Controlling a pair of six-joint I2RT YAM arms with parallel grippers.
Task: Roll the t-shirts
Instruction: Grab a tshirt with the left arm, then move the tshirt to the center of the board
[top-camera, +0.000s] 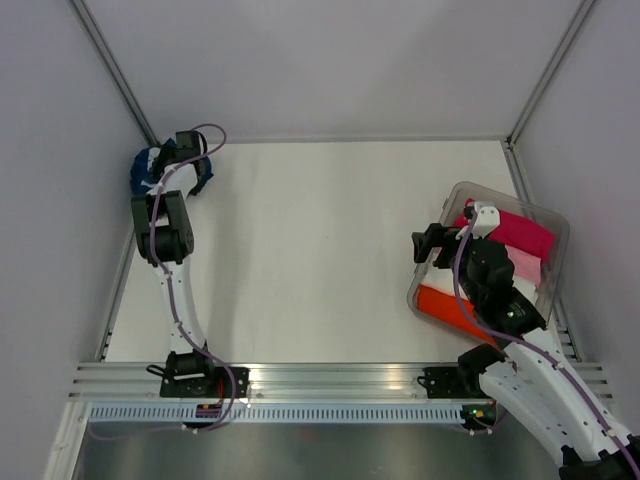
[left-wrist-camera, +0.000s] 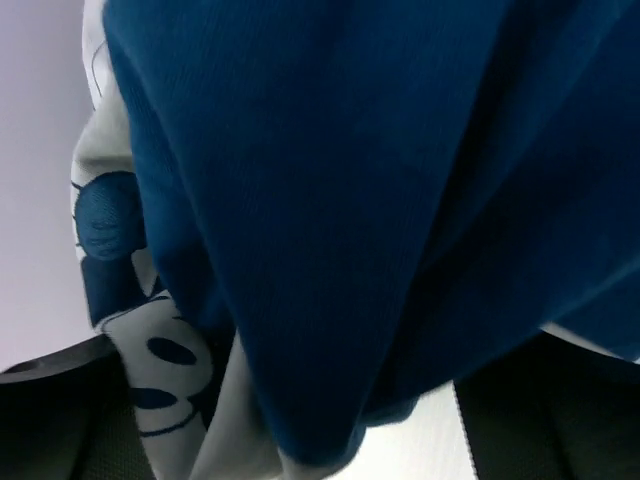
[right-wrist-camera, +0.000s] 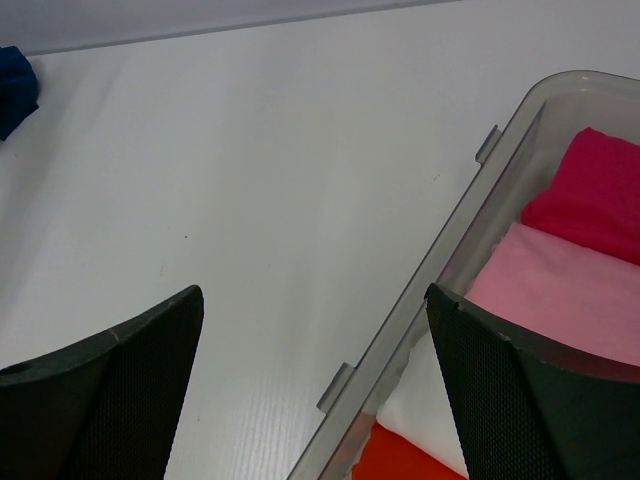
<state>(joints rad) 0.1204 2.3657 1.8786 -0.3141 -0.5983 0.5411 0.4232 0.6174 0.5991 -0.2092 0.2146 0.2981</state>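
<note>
Nearest me, the right gripper (top-camera: 428, 245) hovers with its jaws spread wide and empty, just outside the left rim of the clear bin (right-wrist-camera: 470, 195). Folded inside lie the orange-red tee (top-camera: 445, 305), white tee (right-wrist-camera: 420, 410), pale pink tee (right-wrist-camera: 560, 295) and magenta tee (top-camera: 520, 232). Fetching a shirt looks like the step in hand; next the left gripper must close on the navy tee. In the far left corner, the left gripper (top-camera: 185, 160), also wide, sits against the bunched navy tee (left-wrist-camera: 350, 200).
</note>
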